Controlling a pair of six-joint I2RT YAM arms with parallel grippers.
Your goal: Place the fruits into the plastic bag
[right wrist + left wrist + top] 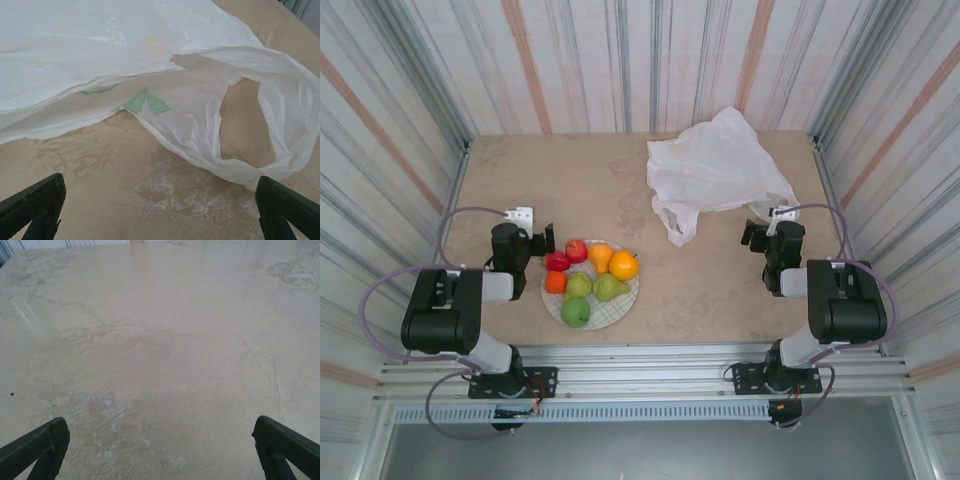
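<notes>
Several fruits lie heaped on a round plaid plate (629, 292): a red apple, a red bell pepper, two oranges (623, 265), a small orange-red one (555, 282), green pears (610, 288) and a green apple (576, 312). My left gripper (542, 240) (159, 432) stands open just left of the red apple and pepper, over bare table, with nothing between its fingers. The white plastic bag (715, 170) (100, 55) lies crumpled at the back right. Its loop handle (285, 125) and mouth face my right gripper (751, 235) (160, 187), which is open and empty just short of the bag.
The beige tabletop (570, 180) is walled by striped panels on three sides. A white connector block (523, 214) sits on the left arm. A green print (146, 101) shows through the bag. Bare table lies between plate and bag.
</notes>
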